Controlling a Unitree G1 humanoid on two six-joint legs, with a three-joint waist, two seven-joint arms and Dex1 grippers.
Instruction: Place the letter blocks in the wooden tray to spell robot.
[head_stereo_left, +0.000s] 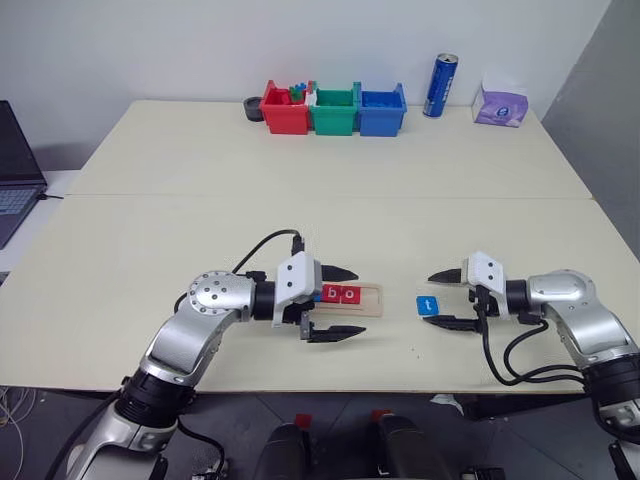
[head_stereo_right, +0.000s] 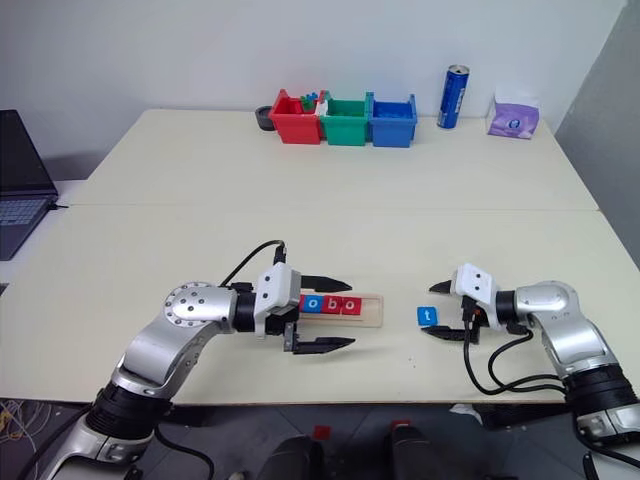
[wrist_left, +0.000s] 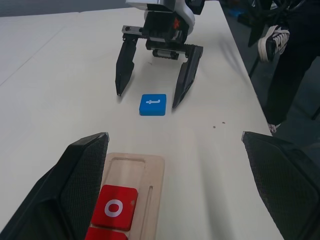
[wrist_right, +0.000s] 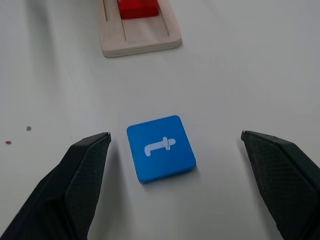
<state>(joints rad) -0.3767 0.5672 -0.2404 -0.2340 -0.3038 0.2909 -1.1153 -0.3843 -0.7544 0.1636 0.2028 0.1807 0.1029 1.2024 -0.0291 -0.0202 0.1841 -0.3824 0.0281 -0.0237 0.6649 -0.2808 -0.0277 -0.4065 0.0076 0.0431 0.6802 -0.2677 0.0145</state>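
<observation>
The wooden tray (head_stereo_right: 372, 308) lies near the table's front edge. In it sit a blue "o" block (head_stereo_right: 312, 303), a red "b" block (head_stereo_right: 331, 304) and a red "o" block (head_stereo_right: 349, 305). Its right-end slot is bare and its left end is hidden behind my left hand. My left gripper (head_stereo_right: 351, 312) is open, one finger on each long side of the tray. A blue "t" block (wrist_right: 161, 148) lies flat on the table just right of the tray. My right gripper (head_stereo_right: 442, 311) is open and low, its fingers (wrist_right: 85, 170) on either side of that block without touching it.
Red (head_stereo_left: 284, 110), green (head_stereo_left: 334, 111) and blue (head_stereo_left: 382, 110) plastic bins stand at the far edge, with a blue can (head_stereo_left: 441, 85) and a purple tissue pack (head_stereo_left: 500, 103) to their right. A laptop (head_stereo_left: 15, 170) sits at the left edge. A person's shoe (wrist_left: 272, 42) shows beyond the table.
</observation>
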